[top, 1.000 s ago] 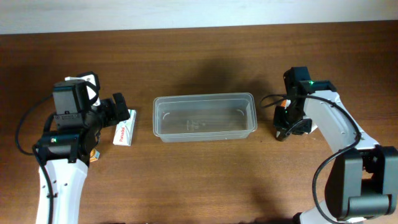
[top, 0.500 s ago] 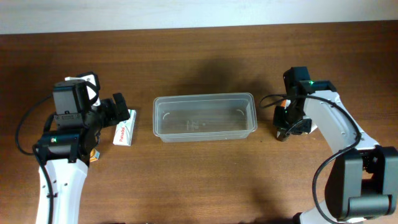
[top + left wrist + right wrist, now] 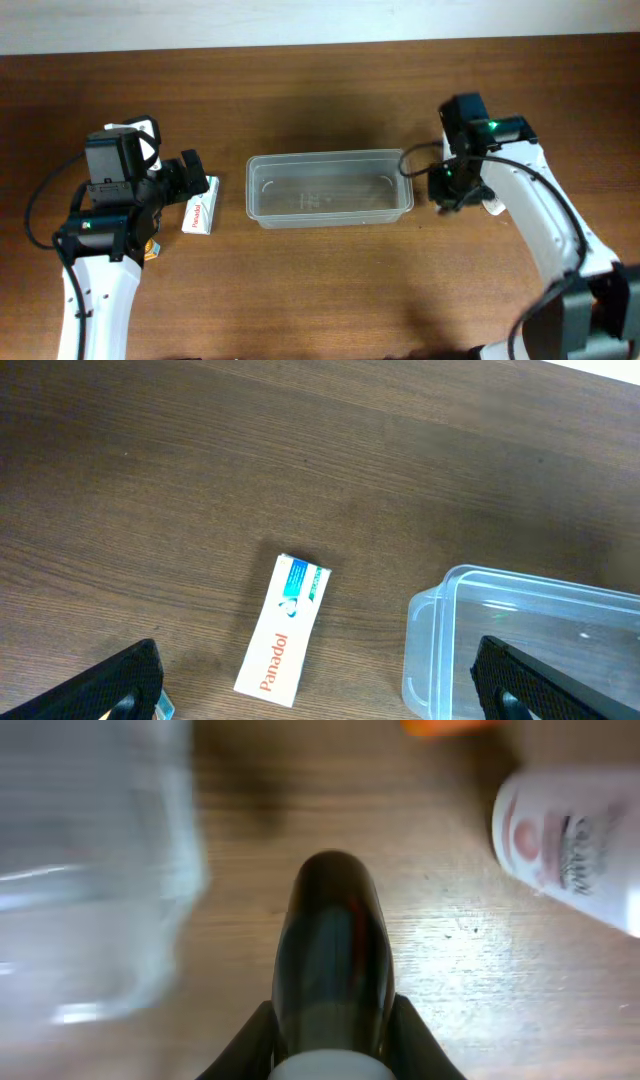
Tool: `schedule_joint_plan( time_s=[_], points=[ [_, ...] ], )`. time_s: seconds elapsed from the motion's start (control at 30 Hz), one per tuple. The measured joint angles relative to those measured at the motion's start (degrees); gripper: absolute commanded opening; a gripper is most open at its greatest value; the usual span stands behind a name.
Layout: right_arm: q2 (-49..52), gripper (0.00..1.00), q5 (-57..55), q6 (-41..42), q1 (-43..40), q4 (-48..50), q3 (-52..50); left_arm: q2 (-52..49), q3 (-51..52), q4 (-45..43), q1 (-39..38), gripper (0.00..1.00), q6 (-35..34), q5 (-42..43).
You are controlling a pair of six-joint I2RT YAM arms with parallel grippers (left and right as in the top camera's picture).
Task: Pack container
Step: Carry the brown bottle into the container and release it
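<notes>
The right gripper (image 3: 333, 1038) pinches a dark bottle (image 3: 333, 940), with the container (image 3: 90, 860) just beside it on its left (blurred there). The left gripper (image 3: 320, 695) is spread, the container ahead to its right.

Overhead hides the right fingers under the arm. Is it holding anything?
Observer: Yes. On right wrist, the right gripper is shut on a dark bottle.
Operator: Over the container yet?
Observer: No. The container sits off to the bottle's left in that view, with bare table behind the bottle.
Operator: Left gripper?
Observer: On left wrist, the left gripper is open, with the box just ahead of its fingers, not between them.
</notes>
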State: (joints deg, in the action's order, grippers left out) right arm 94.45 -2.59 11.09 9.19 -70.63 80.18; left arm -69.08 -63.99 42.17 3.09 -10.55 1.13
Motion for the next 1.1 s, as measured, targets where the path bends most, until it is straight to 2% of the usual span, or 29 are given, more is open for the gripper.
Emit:
schedule_joint_plan(
  time_s=[0.13,0.27,0.5,1.1],
  points=[
    [-1.64,0.22,0.00,-0.79,4.57,-3.54,8.94,0.00,0.00,0.07,0.00,0.99,0.00,0.00],
    [-2.05,0.23,0.02,-0.81,7.63,-2.84,14.27,0.00,0.00,0.09,0.00,0.99,0.00,0.00],
    [-0.26,0.23,0.85,-0.57,9.18,-1.75,14.86,-0.04,0.00,0.09,0.00,0.99,0.00,0.00],
    [17.27,0.23,3.10,-0.52,9.18,3.98,14.86,-0.04,0.00,0.09,0.00,1.00,0.00,0.00]
  ],
)
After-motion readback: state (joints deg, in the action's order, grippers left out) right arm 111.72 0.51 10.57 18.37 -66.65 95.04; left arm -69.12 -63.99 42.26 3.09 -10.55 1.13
